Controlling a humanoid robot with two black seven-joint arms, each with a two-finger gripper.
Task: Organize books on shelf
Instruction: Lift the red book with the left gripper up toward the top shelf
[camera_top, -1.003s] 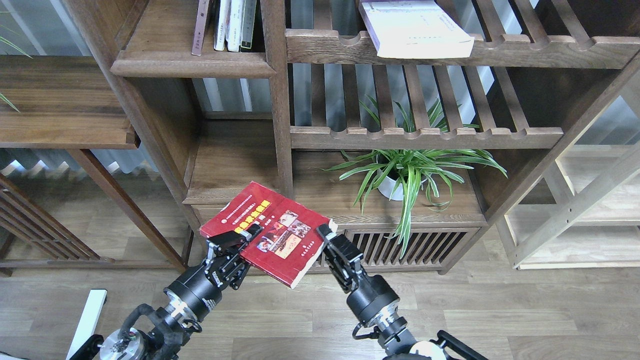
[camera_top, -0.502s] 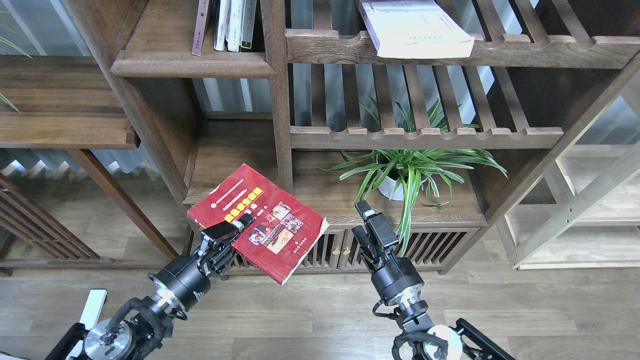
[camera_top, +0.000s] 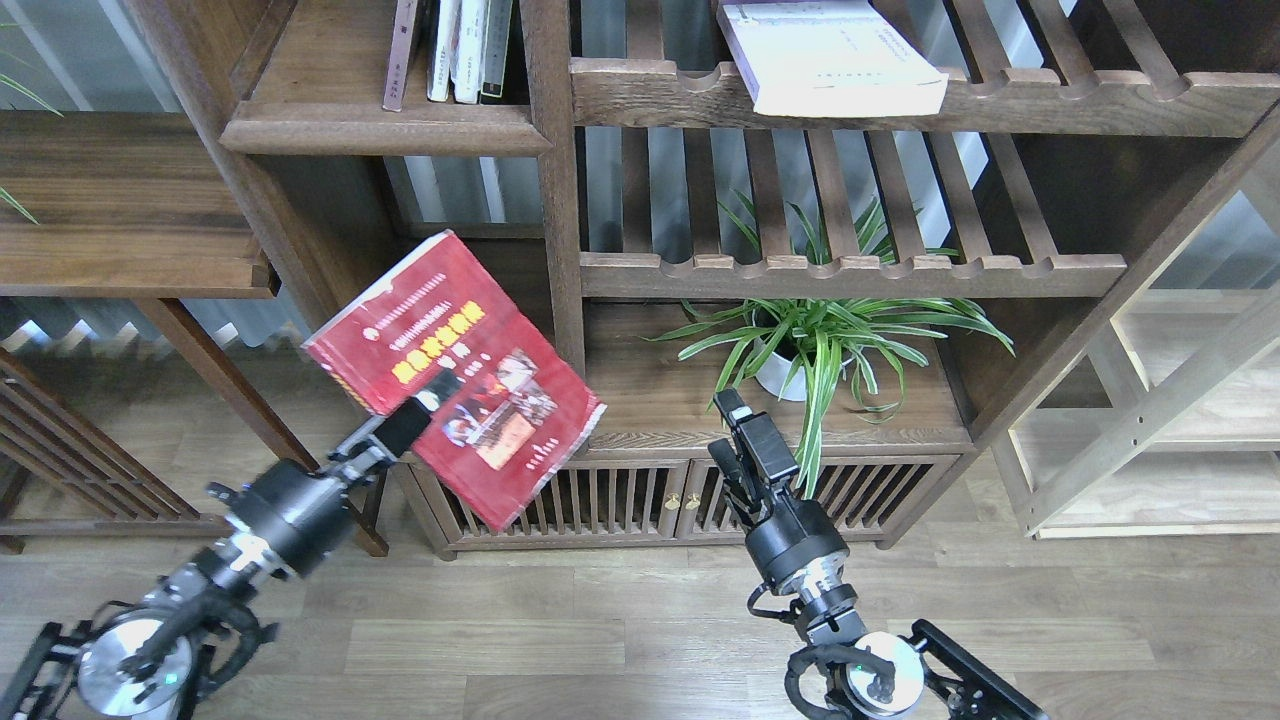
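My left gripper (camera_top: 432, 398) is shut on the lower edge of the red book with the yellow title band (camera_top: 455, 360). It holds the book tilted in the air in front of the bookcase's left column. My right gripper (camera_top: 728, 430) is open and empty, in front of the low cabinet and apart from the book. The solid dark shelf (camera_top: 385, 128) is at the upper left and carries several upright books (camera_top: 462, 50). The thick white book (camera_top: 830, 55) lies flat on the top slatted rack. The maroon book stands at the left end of the upright books.
A potted spider plant (camera_top: 815, 335) stands on the cabinet top right of my right gripper. The low cabinet with slatted doors (camera_top: 620, 500) is below. Slatted racks (camera_top: 850, 272) span the right side. A separate wooden ledge (camera_top: 120, 210) juts out at left.
My right gripper let go of the red book and drew back to the right. My left arm swung the book up and to the left, toward the left column.
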